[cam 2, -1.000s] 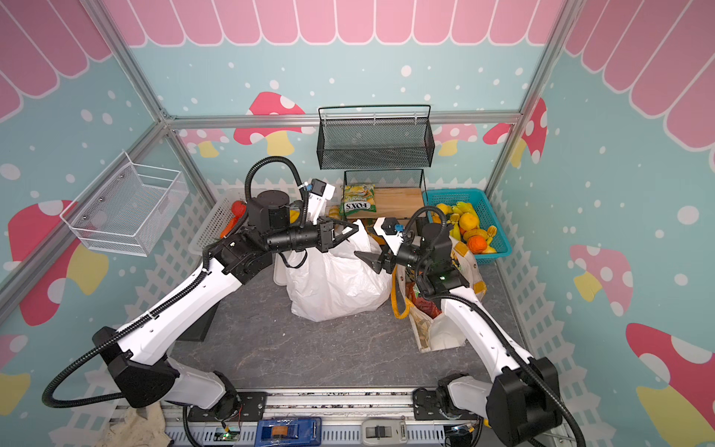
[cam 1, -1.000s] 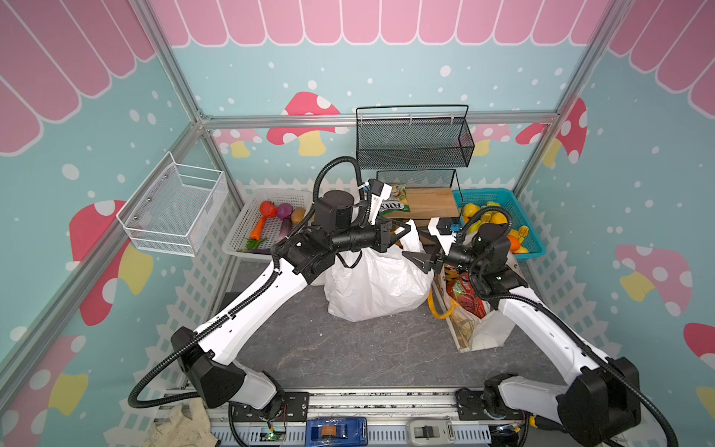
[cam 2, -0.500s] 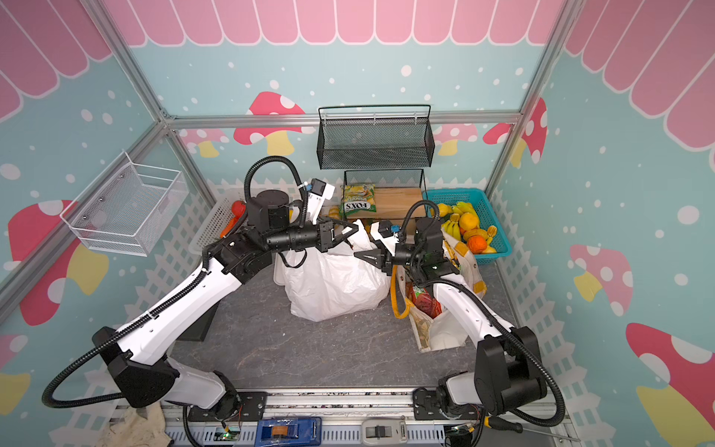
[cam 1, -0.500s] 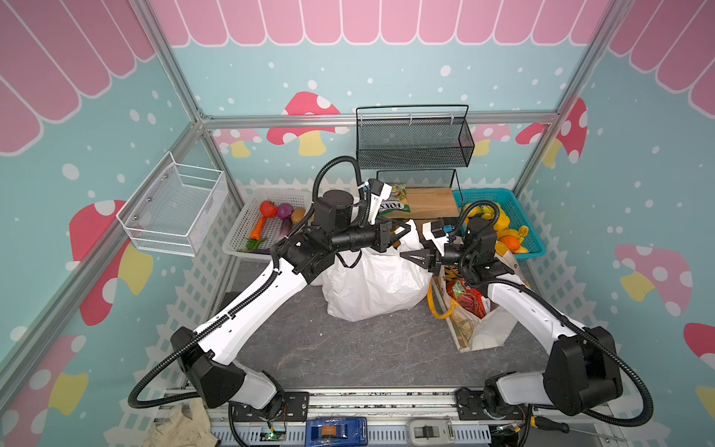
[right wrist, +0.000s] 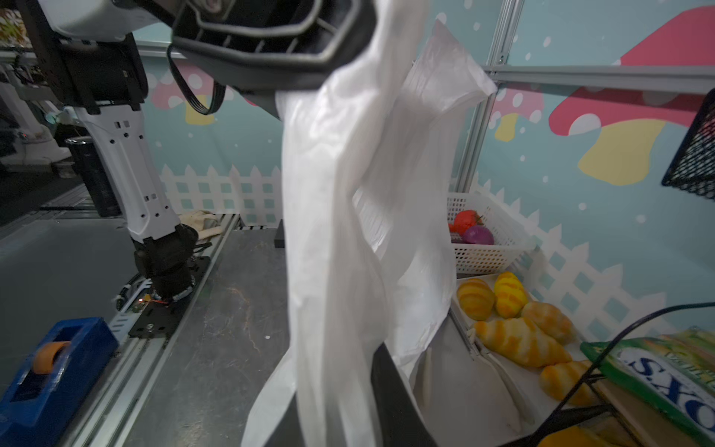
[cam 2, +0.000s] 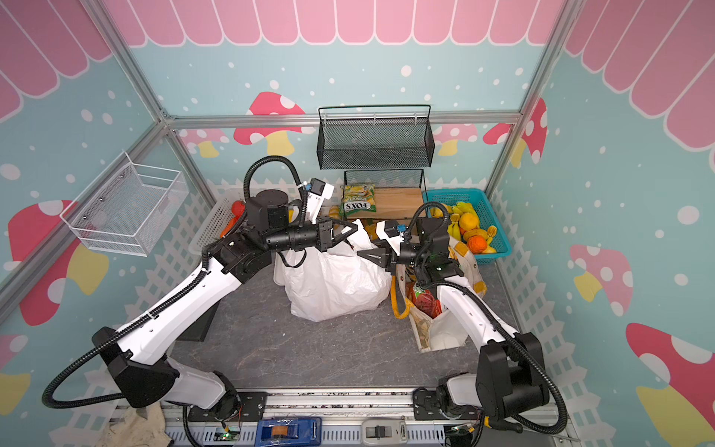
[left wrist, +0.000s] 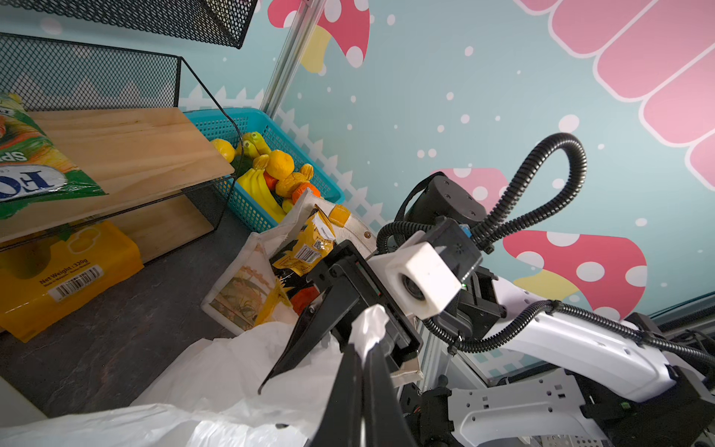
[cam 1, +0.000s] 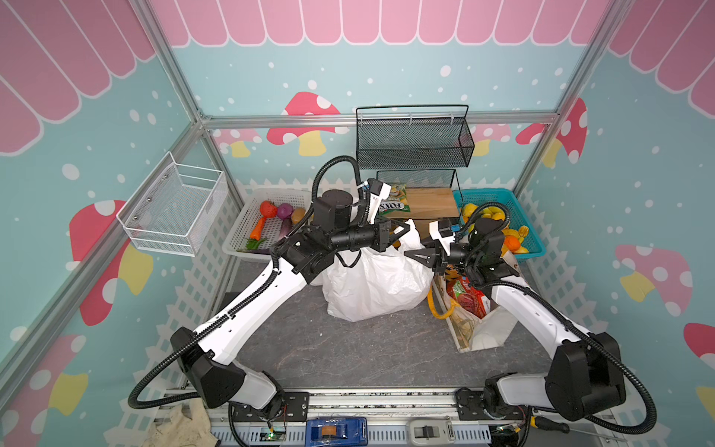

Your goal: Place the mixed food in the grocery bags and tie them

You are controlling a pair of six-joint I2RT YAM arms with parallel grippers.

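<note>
Ben: Right gripper [cam 1: 407, 254] has drawn its jaws together since a second ago. Back then they gaped wide beside the white plastic bag [cam 1: 371, 286].

Ana: Closed on what?

Ben: On a strip of that bag's upper part. The right wrist view shows the plastic running down between the dark fingers.

Ana: And the left gripper [cam 1: 404, 227]?

Ben: Same place as before, jaws pinched on a bunched bit of the bag's top. In the left wrist view, white plastic pokes out between its fingers [left wrist: 344, 394].

Ana: Where does the bag sit?

Ben: On the grey table [cam 1: 348, 356], mid-scene, full and slumped, with its top lifted between the two grippers.

Ana: The other bag?

Ben: The tote [cam 1: 499, 329] stands just beside it, under the right arm, mouth open. A red packet [cam 1: 470, 300] and a yellow-and-black packet [left wrist: 305, 247] are inside.

Ana: Any food still outside?

Ben: A carrot [cam 1: 257, 228] and a purple onion [cam 1: 285, 211] lie in the white basket [cam 1: 242, 224] at the back left. Further along the back, a FOX'S packet [cam 1: 394, 203] lies on the wooden shelf [cam 1: 433, 199], and the blue basket [cam 1: 522, 220] holds fruit.
</note>
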